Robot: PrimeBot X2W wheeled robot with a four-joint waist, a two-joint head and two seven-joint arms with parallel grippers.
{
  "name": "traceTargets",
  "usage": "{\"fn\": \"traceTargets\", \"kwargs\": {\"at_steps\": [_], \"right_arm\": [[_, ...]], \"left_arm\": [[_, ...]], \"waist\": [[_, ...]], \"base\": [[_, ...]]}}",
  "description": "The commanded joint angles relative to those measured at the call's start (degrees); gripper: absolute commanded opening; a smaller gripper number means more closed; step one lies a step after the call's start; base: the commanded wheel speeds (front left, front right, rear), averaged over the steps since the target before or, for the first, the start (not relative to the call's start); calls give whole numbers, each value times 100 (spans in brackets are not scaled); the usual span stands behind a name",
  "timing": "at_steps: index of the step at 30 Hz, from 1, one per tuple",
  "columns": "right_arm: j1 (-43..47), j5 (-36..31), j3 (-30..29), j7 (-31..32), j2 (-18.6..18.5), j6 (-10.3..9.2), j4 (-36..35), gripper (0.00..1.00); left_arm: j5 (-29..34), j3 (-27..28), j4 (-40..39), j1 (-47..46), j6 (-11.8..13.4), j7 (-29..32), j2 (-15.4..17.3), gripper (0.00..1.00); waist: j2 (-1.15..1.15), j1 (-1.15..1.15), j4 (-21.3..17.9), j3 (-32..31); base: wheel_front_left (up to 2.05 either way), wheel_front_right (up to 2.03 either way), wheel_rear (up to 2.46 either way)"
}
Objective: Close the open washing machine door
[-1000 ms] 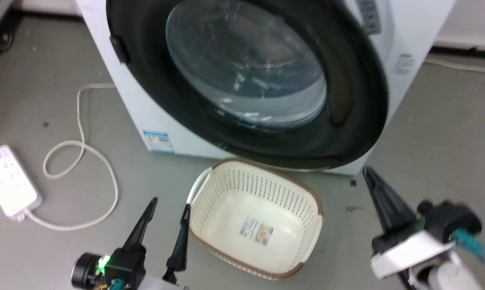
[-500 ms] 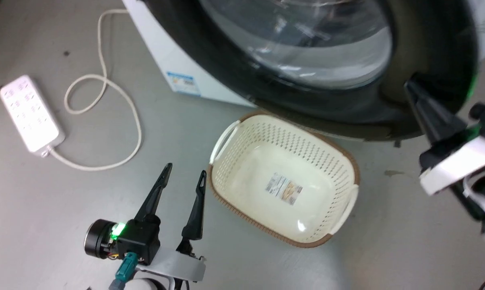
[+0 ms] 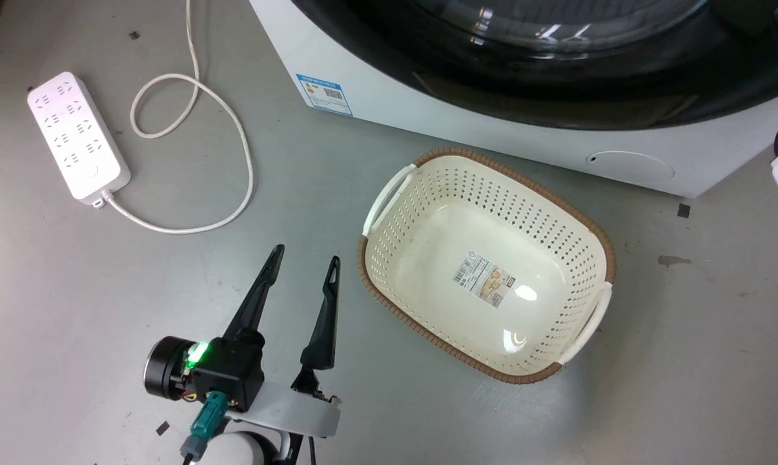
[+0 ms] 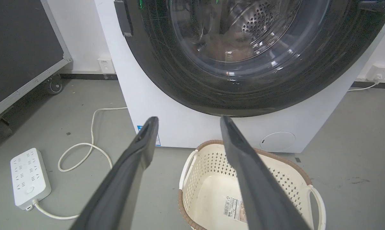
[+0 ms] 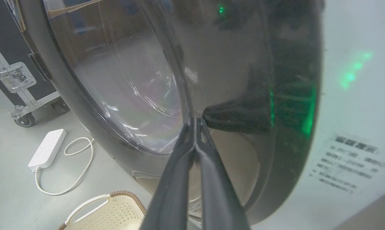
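Head view has tipped down as I bend, but my right jaws really have moved across from beside the basket (image 3: 395, 245) to the washing machine door (image 4: 243, 102). They are pressed together and empty, tips against its face. The door looks flush on the washing machine (image 3: 389, 103), so I judge closing nearly done. My left jaws hang parted and empty, the basket just right of them. One door, one machine, one basket, one power strip (image 3: 79, 135).

One washer (image 3: 427, 123), one door (image 4: 166, 73), one round flap (image 3: 631, 169), one basket (image 3: 421, 187), one power strip (image 3: 79, 135), two cords (image 3: 252, 177), one black case (image 4: 19, 41). Two grippers: left gripper (image 3: 306, 254), right gripper (image 5: 195, 119). Two stickers: blue sticker (image 3: 324, 95), basket sticker (image 3: 484, 279).
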Motion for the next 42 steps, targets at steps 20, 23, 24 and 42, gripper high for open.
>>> {"fn": "traceTargets", "kwargs": {"at_steps": [20,23,24,42], "right_arm": [[1091,164,269,-924,509,-12,458,100],[1627,-120,69,-969,673,-12,206,100],[1828,-303,10,-975,733,-12,78,100],[4765,-2508,-1762,-982,2705,-12,-2031,100]], "left_arm": [[1,298,345,242,56,-25,-7,100],[13,386,428,384,98,-25,-7,100],[15,409,449,438,108,-25,-7,100],[8,515,611,999,-72,-25,114,100]], "waist": [[-1,-1,-508,-1438],[-1,-1,-672,-1754],[-1,-1,-725,-1840],[-1,-1,-1151,-2487]], "base": [[0,0,0],[0,0,0],[0,0,0],[0,0,0]]}}
